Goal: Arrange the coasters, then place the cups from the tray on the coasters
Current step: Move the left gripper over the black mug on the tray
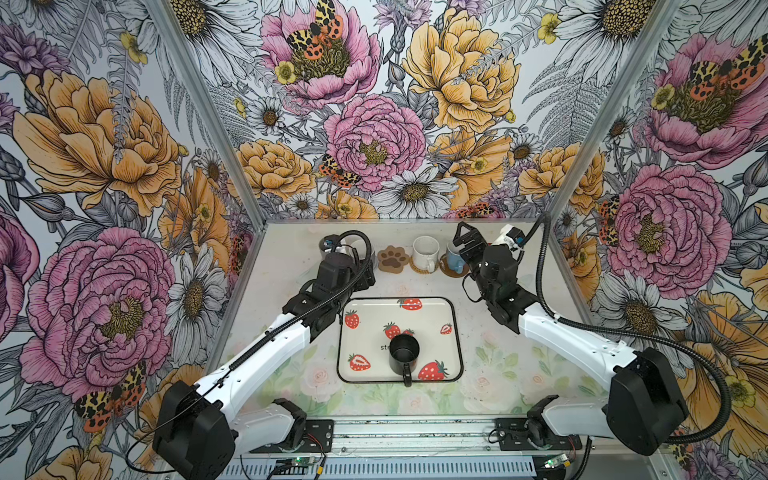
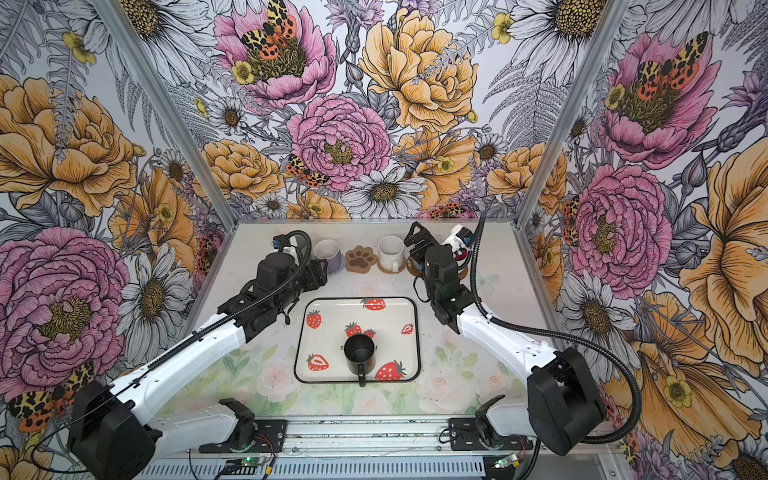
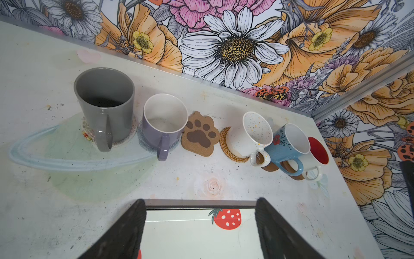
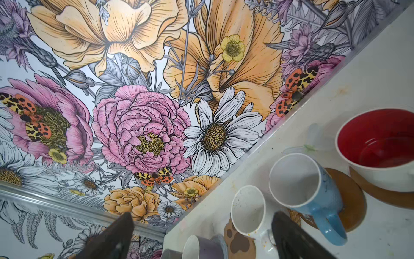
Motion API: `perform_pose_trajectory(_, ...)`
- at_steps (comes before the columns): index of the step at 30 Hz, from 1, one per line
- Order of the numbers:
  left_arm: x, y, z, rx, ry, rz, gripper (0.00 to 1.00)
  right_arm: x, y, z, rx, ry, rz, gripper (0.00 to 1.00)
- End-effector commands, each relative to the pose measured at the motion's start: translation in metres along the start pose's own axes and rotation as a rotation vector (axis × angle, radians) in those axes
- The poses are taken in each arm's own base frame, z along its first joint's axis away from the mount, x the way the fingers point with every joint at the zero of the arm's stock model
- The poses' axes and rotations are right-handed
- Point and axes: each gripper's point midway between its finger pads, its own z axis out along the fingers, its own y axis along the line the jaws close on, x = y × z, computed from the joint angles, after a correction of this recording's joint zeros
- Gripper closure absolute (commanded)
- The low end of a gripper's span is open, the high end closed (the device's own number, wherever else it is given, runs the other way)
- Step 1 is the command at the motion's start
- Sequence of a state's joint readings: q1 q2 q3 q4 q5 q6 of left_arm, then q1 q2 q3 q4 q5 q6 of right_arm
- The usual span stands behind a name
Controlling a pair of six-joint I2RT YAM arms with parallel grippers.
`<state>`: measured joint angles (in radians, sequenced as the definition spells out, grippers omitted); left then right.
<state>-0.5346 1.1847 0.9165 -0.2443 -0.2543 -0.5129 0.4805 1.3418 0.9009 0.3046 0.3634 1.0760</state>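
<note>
Step in hand: we are judging this to be the last cup transfer; five cups are standing on mats and one is waiting on the tray.
Black mug (image 1: 404,353): standing upright on the near half of the tray (image 1: 436,349); its handle is pointing to the near edge; nothing is touching it.
Paw coaster (image 1: 392,258): lying bare in the far row, between the lavender mug (image 3: 163,125) and the white speckled mug (image 3: 255,134); we are taking it as the only free place.
Far row, left to right: tall grey mug (image 3: 105,105) sitting on the grey-white woven round (image 3: 88,134); lavender mug on a grey mat (image 3: 143,143); paw coaster; white speckled mug on the rattan round (image 3: 226,145); light blue mug (image 3: 289,148) on a dark brown round (image 4: 351,201); red-lined white mug (image 3: 318,150) on the second dark brown round (image 4: 380,197).
Left gripper (image 3: 200,201): hanging over the far edge of the tray; jaws are spread wide and carrying nothing.
Right gripper (image 4: 202,214): raised at the far right near the light blue mug; jaws are standing apart with nothing between them.
Next move: we are expecting an arm to reach for the near part of the tray, close on the black mug's wall or handle, and lift it clear; the paw coaster is sitting in a tight slot, so the descent is calling for care not to knock either neighbour.
</note>
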Motion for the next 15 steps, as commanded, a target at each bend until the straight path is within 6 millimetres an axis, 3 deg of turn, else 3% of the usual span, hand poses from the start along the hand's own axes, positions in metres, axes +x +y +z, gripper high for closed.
perform_pose_trajectory(1, -0.016, -0.011, -0.014, 0.036, -0.034, 0.021, 0.22, 0.011, 0.003, 0.007, -0.013, 0.077, -0.003, 0.24)
perform_pose_trajectory(4, -0.012, -0.015, -0.022, 0.068, -0.015, 0.017, 0.22, 0.014, 0.0, 0.009, -0.013, 0.082, 0.008, 0.24)
perform_pose_trajectory(15, 0.043, -0.036, -0.063, 0.194, 0.202, 0.059, 0.23, 0.019, -0.011, 0.012, 0.182, 0.217, -0.139, 0.23)
